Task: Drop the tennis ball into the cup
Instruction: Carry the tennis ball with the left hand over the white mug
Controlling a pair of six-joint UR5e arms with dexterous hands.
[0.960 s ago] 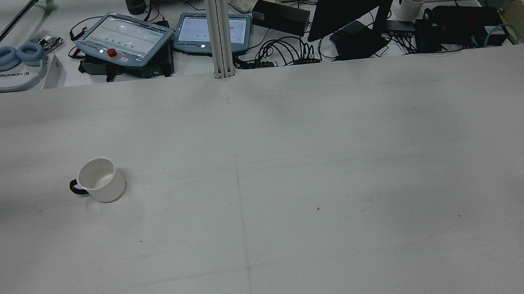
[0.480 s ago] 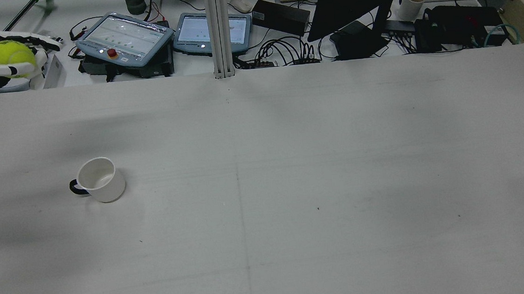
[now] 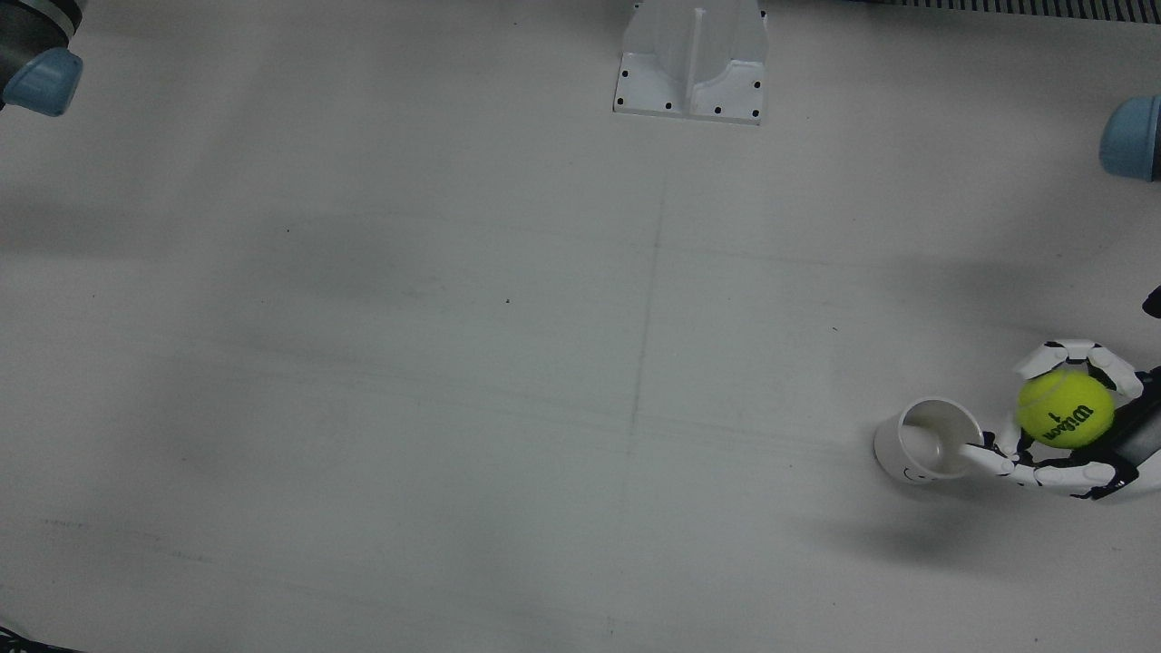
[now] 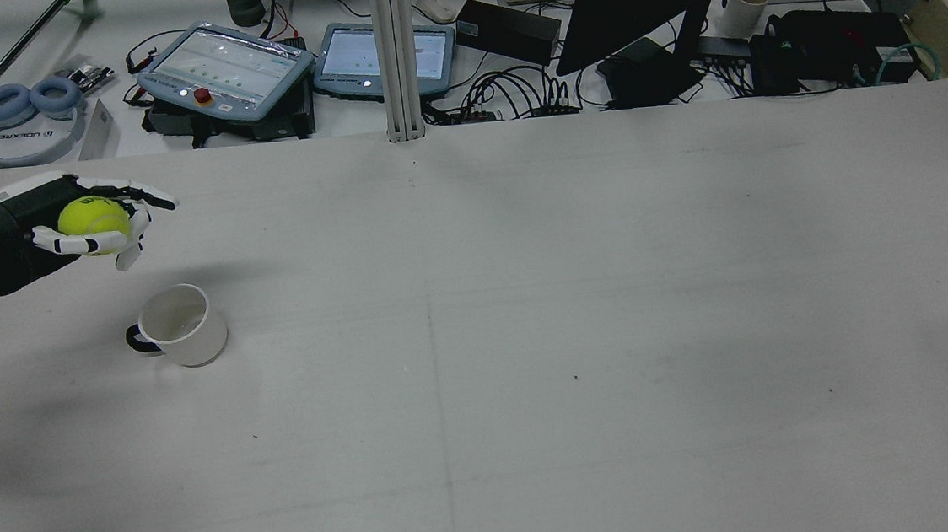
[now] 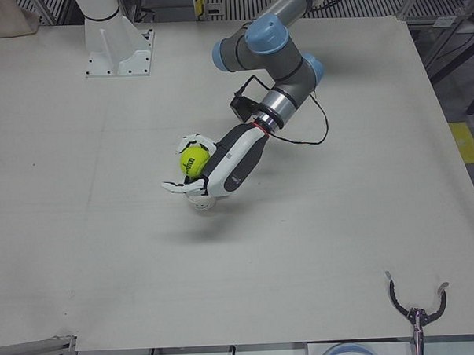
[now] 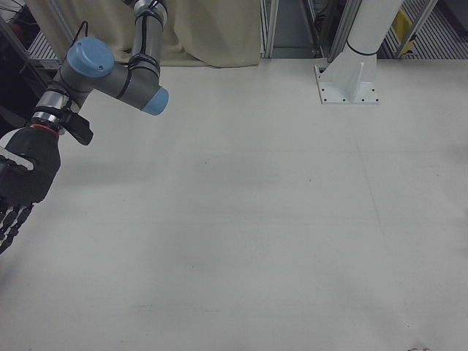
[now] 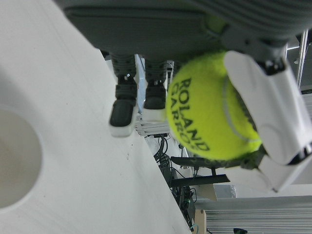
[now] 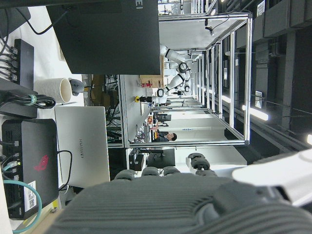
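**Ball carried to the cup, release pending**

The left robot hand (image 4: 77,225) clasps the yellow-green felt tennis ball (image 4: 93,214) in the air, at about 11 o'clock from the white ceramic cup (image 4: 181,324) on the pale surface (image 4: 530,338). The cup appears empty. Alignment and release remain. The right robot hand (image 6: 18,190) looks spread and idle.

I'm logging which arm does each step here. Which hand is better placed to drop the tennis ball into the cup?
The left hand: it already grips the tennis ball and hovers beside the white cup. The right hand sits empty at the table's far side, away from both.
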